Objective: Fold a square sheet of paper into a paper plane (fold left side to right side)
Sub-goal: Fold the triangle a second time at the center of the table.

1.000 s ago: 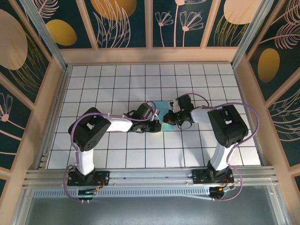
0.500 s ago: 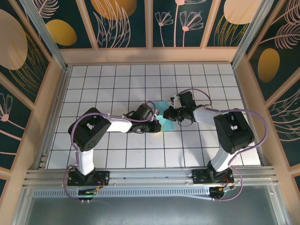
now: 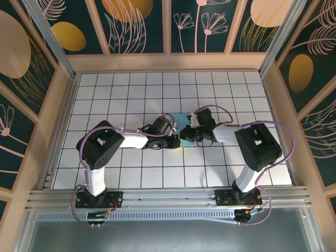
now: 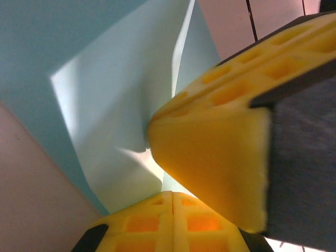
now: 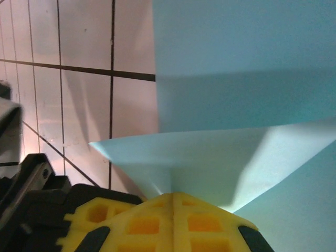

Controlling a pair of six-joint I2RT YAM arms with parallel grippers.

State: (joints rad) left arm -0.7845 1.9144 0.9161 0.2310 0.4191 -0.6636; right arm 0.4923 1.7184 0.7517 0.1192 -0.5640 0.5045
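My two arms meet near the middle of the white gridded worktop (image 3: pixel 105 94), where the square sheet of paper (image 3: pixel 182 117) lies between them, turquoise and partly hidden under both wrists. In my left wrist view, my left gripper (image 4: pixel 172 194) is clenched, yellow fingers pressed together on an edge of the sheet, which rises in a pale curl. In my right wrist view, my right gripper (image 5: pixel 172 195) is also clenched, pinching a raised fold of the sheet above the tiles.
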